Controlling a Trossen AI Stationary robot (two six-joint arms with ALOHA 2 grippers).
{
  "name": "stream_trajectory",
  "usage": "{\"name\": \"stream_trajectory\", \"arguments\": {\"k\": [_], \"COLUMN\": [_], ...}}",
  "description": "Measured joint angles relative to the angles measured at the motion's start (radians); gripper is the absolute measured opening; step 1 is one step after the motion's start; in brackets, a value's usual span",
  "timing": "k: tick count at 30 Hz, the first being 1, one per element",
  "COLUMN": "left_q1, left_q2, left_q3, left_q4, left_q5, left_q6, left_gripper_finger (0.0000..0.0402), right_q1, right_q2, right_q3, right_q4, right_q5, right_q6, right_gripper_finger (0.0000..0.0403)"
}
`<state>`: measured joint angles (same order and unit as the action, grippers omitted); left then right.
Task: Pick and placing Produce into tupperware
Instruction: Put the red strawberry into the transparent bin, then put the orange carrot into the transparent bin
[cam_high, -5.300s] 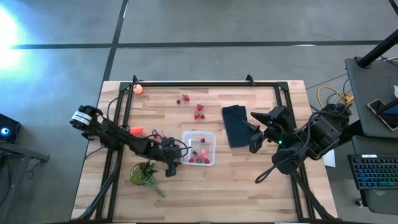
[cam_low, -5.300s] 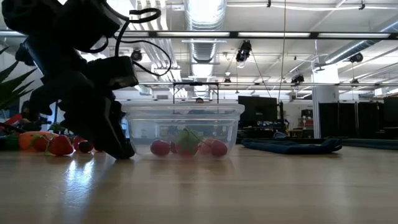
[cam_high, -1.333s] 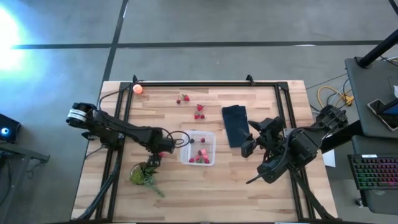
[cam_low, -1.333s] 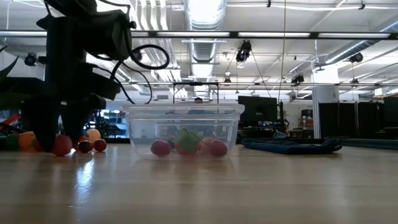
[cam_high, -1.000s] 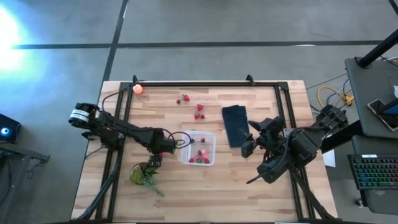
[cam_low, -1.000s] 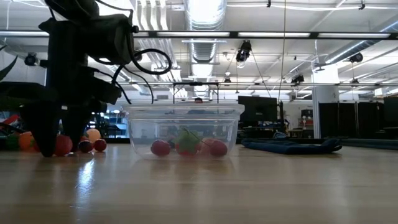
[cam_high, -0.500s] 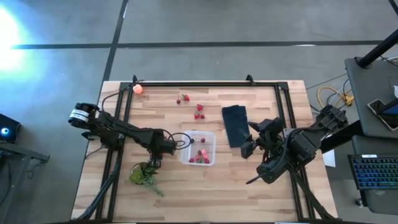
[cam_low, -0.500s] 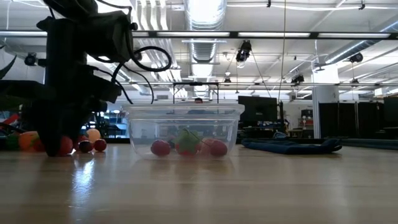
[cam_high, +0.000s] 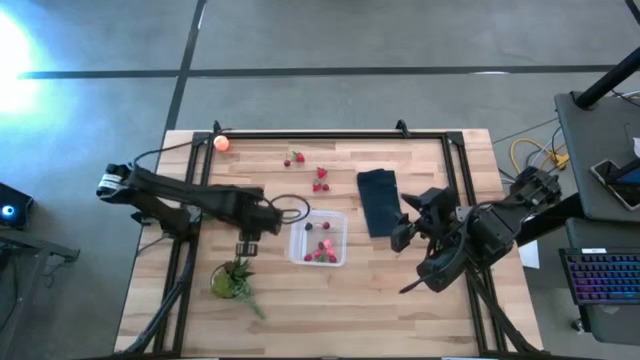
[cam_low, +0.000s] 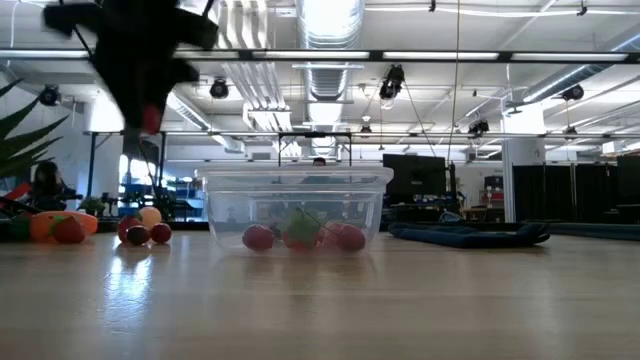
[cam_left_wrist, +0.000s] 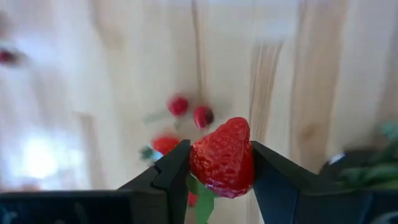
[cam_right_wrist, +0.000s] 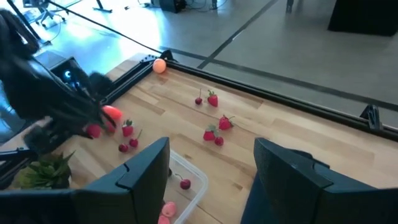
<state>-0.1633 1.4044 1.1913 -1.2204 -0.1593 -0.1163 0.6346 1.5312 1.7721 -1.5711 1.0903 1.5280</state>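
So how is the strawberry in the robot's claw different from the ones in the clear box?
The strawberry in the left gripper is lifted off the table, pinched between two dark fingers; the berries in the tupperware lie on its bottom. The gripped one is alone, while the boxed strawberries sit together in a little pile. The held one is out in the open; the others are behind clear walls. All are red with green bits.

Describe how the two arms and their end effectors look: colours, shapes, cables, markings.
Both arms are dark, jointed links. The left arm has a white-banded base joint and looping black cables. Its left end effector has two black angular fingers; the right end effector has broad dark fingers.
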Motion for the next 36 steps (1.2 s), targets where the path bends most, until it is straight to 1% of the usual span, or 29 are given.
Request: {"name": "stream_trajectory", "arguments": {"k": [4,8,11,14,17,19,21,24,28,31,33,36], "left_q1": [0.002,0.002,0.002,0.002,0.002,0.002,0.002,0.001,0.0,0.0,0.0,0.0], "left_q2": [0.024,0.117,0.232,0.358,0.464,0.515,0.548,0.571,0.566,0.533,0.502,0.438], "left_q3": [0.238,0.436,0.525,0.571,0.578,0.563,0.544,0.512,0.467,0.436,0.422,0.412], "left_q4": [-0.058,-0.032,-0.033,-0.025,-0.018,0.005,0.032,0.085,0.143,0.167,0.135,0.002], "left_q5": [-0.029,-0.037,-0.04,-0.043,-0.045,-0.064,-0.072,-0.077,-0.077,-0.078,-0.082,-0.121], "left_q6": [0.004,0.058,0.123,0.163,0.2,0.213,0.224,0.231,0.225,0.2,0.203,0.225], "left_gripper_finger": [0.0128,0.0129,0.0129,0.0129,0.0129,0.013,0.0135,0.0156,0.0199,0.0234,0.0254,0.027], "right_q1": [0.0,0.0,0.0,0.0,0.0,0.003,0.003,0.003,0.003,0.003,0.003,0.003], "right_q2": [-0.015,-0.025,-0.027,-0.027,-0.027,-0.026,-0.026,-0.025,-0.025,-0.025,-0.025,-0.025], "right_q3": [0.0,0.0,0.0,0.0,0.0,0.0,0.0,0.0,0.0,0.0,0.0,0.0], "right_q4": [0.0,0.0,0.0,0.0,0.0,0.0,0.0,0.0,0.0,0.0,0.0,0.0], "right_q5": [0.001,0.001,0.001,-0.007,-0.026,-0.032,-0.043,-0.049,-0.051,-0.051,-0.051,-0.051], "right_q6": [-0.008,-0.019,-0.021,-0.021,-0.021,-0.021,-0.021,-0.021,-0.036,-0.043,-0.045,-0.048], "right_gripper_finger": [0.0226,0.0226,0.0226,0.0226,0.0226,0.0226,0.0226,0.0226,0.0226,0.0226,0.0226,0.0226]}}
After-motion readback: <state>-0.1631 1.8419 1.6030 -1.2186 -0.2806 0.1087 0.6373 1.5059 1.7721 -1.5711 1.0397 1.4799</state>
